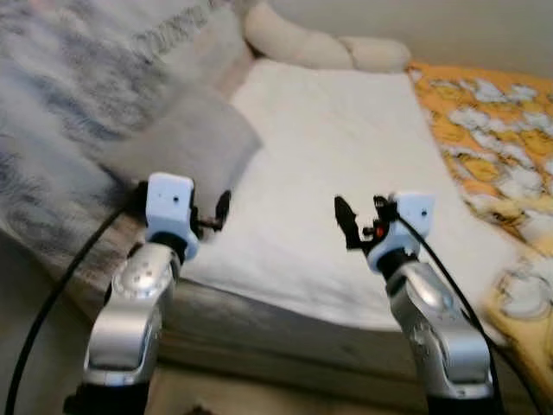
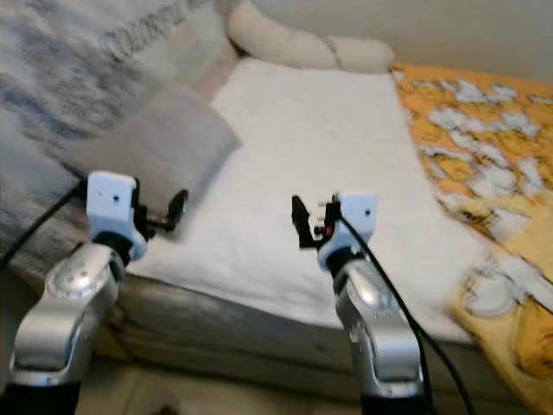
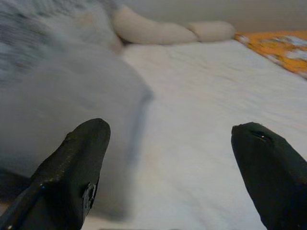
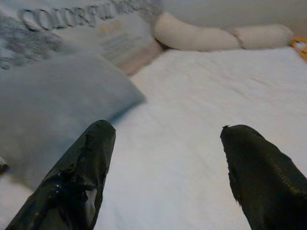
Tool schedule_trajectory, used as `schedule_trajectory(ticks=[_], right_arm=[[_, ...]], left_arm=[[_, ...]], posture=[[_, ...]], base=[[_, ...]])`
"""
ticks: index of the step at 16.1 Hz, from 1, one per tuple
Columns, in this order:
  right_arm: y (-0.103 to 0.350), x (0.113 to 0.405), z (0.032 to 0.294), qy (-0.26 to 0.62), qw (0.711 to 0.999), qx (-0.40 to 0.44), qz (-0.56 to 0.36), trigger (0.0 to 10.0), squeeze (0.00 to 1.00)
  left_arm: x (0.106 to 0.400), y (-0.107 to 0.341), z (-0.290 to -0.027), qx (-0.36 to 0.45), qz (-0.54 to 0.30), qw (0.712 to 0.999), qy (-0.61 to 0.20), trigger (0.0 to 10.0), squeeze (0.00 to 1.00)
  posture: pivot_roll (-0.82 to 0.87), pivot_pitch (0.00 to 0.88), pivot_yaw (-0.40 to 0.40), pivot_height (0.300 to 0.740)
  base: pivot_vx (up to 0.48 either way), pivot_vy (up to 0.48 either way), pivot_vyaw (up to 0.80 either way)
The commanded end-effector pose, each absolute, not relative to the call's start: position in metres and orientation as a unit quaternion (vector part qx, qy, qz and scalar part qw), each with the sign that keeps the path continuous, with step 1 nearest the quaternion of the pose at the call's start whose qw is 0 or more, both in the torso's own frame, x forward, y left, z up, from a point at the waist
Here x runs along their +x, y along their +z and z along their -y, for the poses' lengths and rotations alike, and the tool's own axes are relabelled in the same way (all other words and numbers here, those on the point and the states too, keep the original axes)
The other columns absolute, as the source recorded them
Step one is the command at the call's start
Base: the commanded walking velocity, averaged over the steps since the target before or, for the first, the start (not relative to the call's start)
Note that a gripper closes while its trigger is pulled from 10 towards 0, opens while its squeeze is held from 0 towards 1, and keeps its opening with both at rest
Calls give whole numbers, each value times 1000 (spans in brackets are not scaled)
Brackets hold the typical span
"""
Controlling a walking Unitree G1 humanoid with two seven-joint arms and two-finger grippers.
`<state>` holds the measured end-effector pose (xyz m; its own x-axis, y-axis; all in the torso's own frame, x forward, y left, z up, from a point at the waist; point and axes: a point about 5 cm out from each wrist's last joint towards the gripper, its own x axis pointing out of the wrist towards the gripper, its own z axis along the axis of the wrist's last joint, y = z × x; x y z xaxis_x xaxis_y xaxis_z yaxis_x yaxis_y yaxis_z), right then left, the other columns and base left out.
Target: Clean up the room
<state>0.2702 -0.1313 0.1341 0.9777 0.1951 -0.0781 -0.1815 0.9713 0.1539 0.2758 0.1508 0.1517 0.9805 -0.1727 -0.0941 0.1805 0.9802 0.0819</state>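
Note:
A bed with a white sheet lies before me. A grey pillow rests on its left side, partly over a grey patterned blanket. An orange patterned quilt covers the right side. My left gripper hovers open at the bed's near edge, right beside the grey pillow's corner. My right gripper hangs open above the white sheet near the front edge, holding nothing. Both wrist views look across the sheet between empty fingers.
A long cream bolster lies along the wall at the far end of the bed. A pale pillow with printed letters sits behind the grey one. The mattress's front side and a strip of floor are below my arms.

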Motion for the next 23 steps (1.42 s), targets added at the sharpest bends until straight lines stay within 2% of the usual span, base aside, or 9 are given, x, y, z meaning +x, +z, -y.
schedule_trajectory(ticks=[1, 9, 23], right_arm=[[133, 271, 140, 71, 994, 62, -56, 10000, 0], [134, 274, 139, 63, 997, 22, -46, 10000, 0], [130, 277, 143, 63, 996, 39, -55, 10000, 0]], left_arm=[[275, 153, -144, 45, -41, 993, -99, 10000, 808], [274, 153, -145, 53, -39, 993, -94, 10000, 808], [277, 152, -145, 58, -35, 993, -96, 10000, 808]], posture=[[-25, 0, -32, 740], [-20, 0, -37, 740], [-25, 0, -37, 740]], base=[[0, -382, 0], [0, -389, 0], [0, -385, 0]])
